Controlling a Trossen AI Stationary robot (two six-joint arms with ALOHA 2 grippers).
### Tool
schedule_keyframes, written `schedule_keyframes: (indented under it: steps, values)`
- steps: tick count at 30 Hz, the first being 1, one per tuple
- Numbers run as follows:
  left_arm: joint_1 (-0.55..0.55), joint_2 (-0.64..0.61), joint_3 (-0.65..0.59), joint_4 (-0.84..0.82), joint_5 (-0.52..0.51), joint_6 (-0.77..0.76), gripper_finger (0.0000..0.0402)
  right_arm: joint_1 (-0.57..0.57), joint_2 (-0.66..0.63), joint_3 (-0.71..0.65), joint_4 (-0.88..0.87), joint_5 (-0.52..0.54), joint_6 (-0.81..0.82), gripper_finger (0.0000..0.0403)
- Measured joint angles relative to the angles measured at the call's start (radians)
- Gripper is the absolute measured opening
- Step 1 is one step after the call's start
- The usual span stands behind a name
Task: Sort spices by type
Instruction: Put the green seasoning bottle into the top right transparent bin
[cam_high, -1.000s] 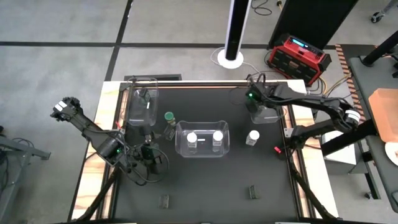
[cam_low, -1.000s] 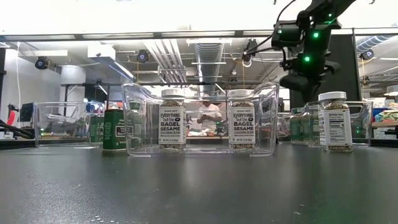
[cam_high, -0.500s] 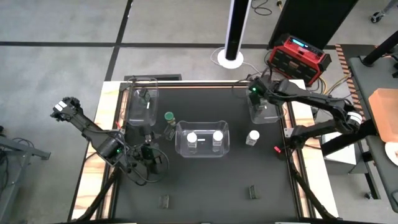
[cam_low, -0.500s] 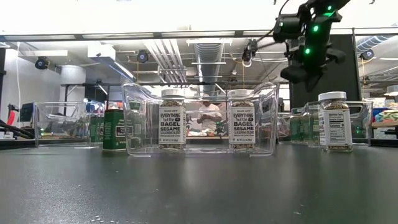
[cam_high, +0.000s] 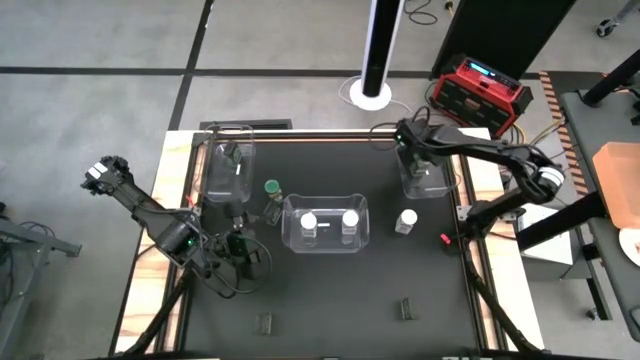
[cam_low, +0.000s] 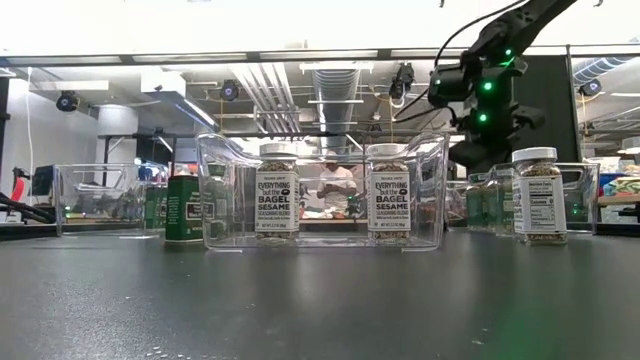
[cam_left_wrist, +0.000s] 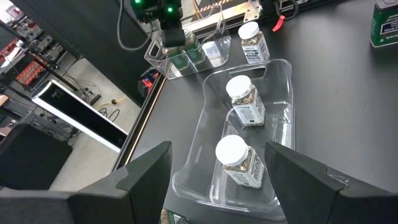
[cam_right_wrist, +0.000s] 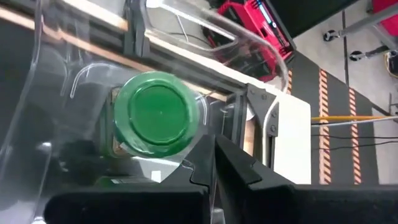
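Two white-lid jars (cam_high: 328, 224) upright side by side in the middle bin (cam_high: 325, 224), at bench centre; both labelled bagel sesame in the low view. Third white-lid jar (cam_high: 406, 220) alone on the bench (cam_high: 330, 300), just right of that bin, apart from it. Green-lid jar (cam_high: 271, 188) on the bench just beside the bin's left far corner. Another green-lid jar (cam_right_wrist: 155, 121) inside the right bin (cam_high: 424, 180) at the far right corner, upright, seen from above in the right wrist view, close to the bin wall. Left bin (cam_high: 230, 172) at the far left, with something small and dark inside; cannot tell what.

Right gripper (cam_high: 410, 150) above the right bin's far edge, over the green lid; jaws together, holding nothing. Bin wall curved off to the side of the jar. Left gripper (cam_high: 240, 252) low at the near left of the bench, near the green-lid jar beside the middle bin, waiting; jaws apart, empty, aimed along the middle bin.

Beyond the bench: red box (cam_high: 480, 88) on the floor behind the right corner, white pole base (cam_high: 372, 95) behind the far edge. Person (cam_low: 338, 190) in the room far behind, seen through the middle bin.
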Motion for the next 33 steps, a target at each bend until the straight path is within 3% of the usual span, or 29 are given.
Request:
schedule_keyframes:
  steps: [25,33]
  values:
    - [0.0,0.0,0.0,0.0,0.0,-0.001,0.0241,0.001,0.004,-0.001,0.032,-0.049,-0.037,0.0009]
    - [0.0,0.0,0.0,0.0,0.0,-0.005,0.0241,0.001,-0.014,0.018,-0.125,-0.025,0.019,0.0009]
